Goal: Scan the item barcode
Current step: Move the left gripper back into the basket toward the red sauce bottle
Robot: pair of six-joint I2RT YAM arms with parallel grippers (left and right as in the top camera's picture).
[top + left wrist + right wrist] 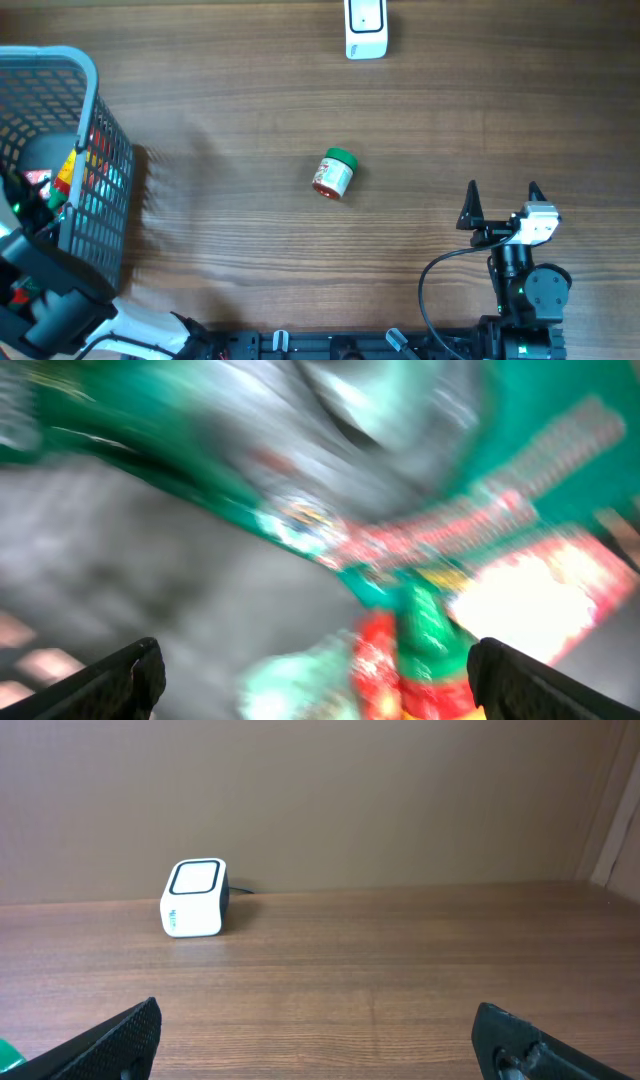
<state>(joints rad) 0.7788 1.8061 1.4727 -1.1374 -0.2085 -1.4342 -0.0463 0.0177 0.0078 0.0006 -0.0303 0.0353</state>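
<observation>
Wood-grain table (400, 980) meets a tan wall (400, 800) behind the white scanner (194, 898)

Matt wood-grain table (250, 110), plastic-mesh basket (95, 170)

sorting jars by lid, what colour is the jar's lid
Green lid, clearest in the overhead view.

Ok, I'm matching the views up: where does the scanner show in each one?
Overhead: scanner at the top edge, right of centre.
Left wrist: not in it; the view is blurred.
Right wrist: scanner left of centre, near the wall.
Shared landmark: the wooden table, in overhead and right wrist.
</observation>
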